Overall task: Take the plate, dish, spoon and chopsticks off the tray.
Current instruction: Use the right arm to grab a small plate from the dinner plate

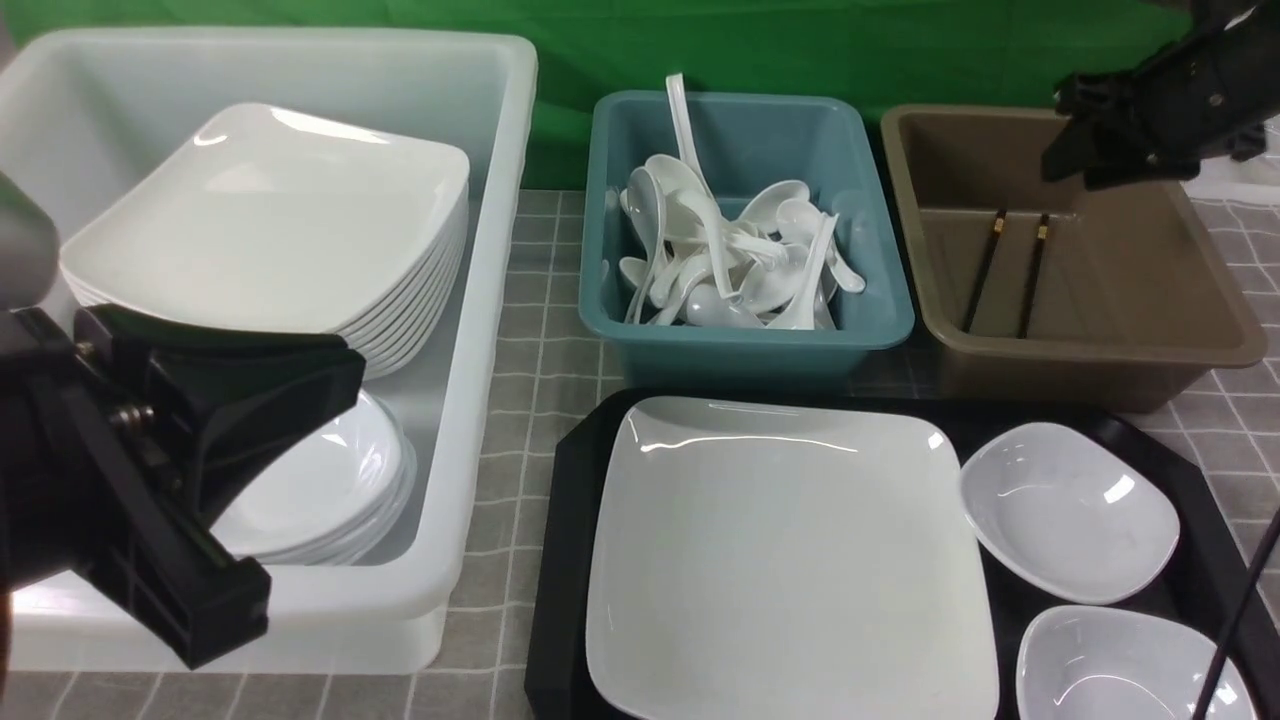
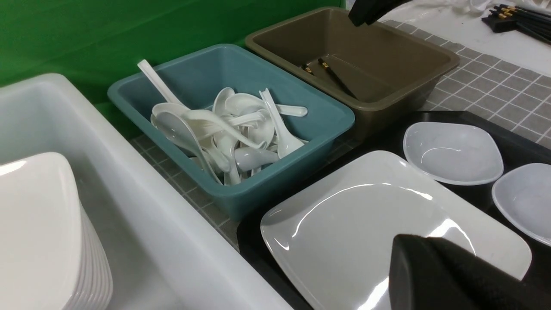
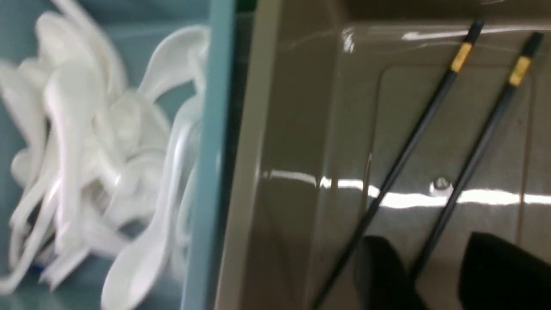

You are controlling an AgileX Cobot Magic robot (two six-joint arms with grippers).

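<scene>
Chopsticks (image 1: 984, 272) lie on the floor of the brown tub (image 1: 1230, 330), off the tray (image 1: 558, 560), and no spoon shows there, only the heap of spoons (image 1: 720, 260) in the teal tub (image 1: 740, 345). The plate (image 1: 790, 560) and two small dishes (image 1: 1070, 510) sit on the tray, so I'd judge the job about half done. The right gripper (image 3: 439, 271) hangs over the brown tub, fingers spread and empty, and the left gripper (image 1: 300, 490), by the white bin (image 1: 480, 300), is closed and empty.

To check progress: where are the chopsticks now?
In the front view, the chopsticks lie inside the brown tub at far right, beside the teal tub of spoons, behind the tray.
</scene>
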